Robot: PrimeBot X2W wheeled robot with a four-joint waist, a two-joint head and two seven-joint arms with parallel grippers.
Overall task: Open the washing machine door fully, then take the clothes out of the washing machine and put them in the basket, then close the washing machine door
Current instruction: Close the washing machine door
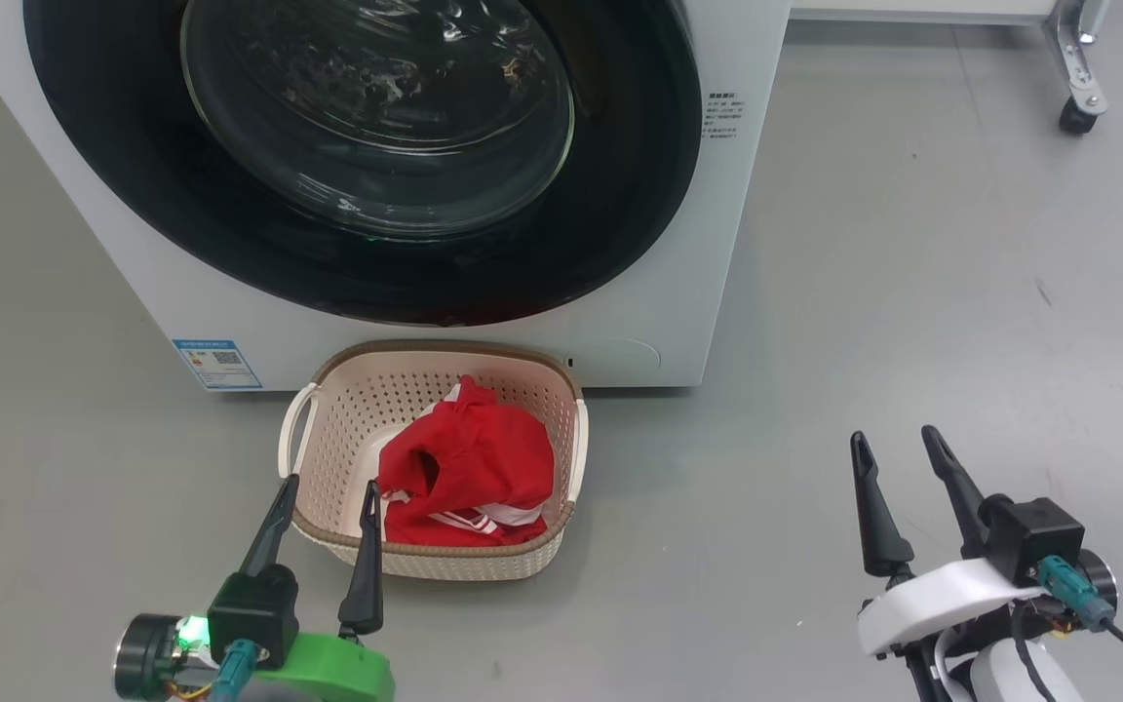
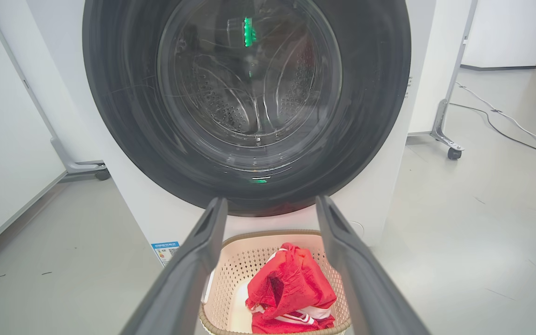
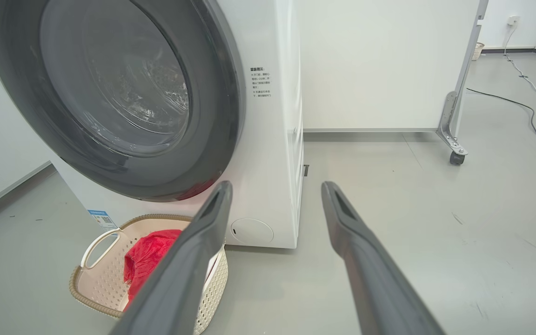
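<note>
Nearest the robot, the left tool (image 1: 330, 483) hangs at the near left corner of the basket (image 1: 445, 347). Its two dark fingers (image 1: 269, 536) are spread apart with nothing between them. In the head view their tips overlap the basket's near edge, and whether they touch it cannot be told. The left wrist view looks down between them into the basket, which suggests the tool is above it rather than in it.

The right tool (image 1: 893, 434) is well off to the right over bare floor (image 1: 912, 292), likewise spread and empty, clear of everything.

The basket stands on the floor just in front of the washing machine (image 1: 688, 322), directly below the door, a sensible spot for a short drop. The red garment (image 1: 474, 468) with white stripes lies crumpled inside it, toward the right side.

Farthest, the washing machine door (image 1: 620, 224) sits flat against the white front, apparently shut, and the steel drum (image 2: 231, 107) behind it looks empty. Judged from this, the task looks all but done, and both tools are probably open because nothing needs holding.
</note>
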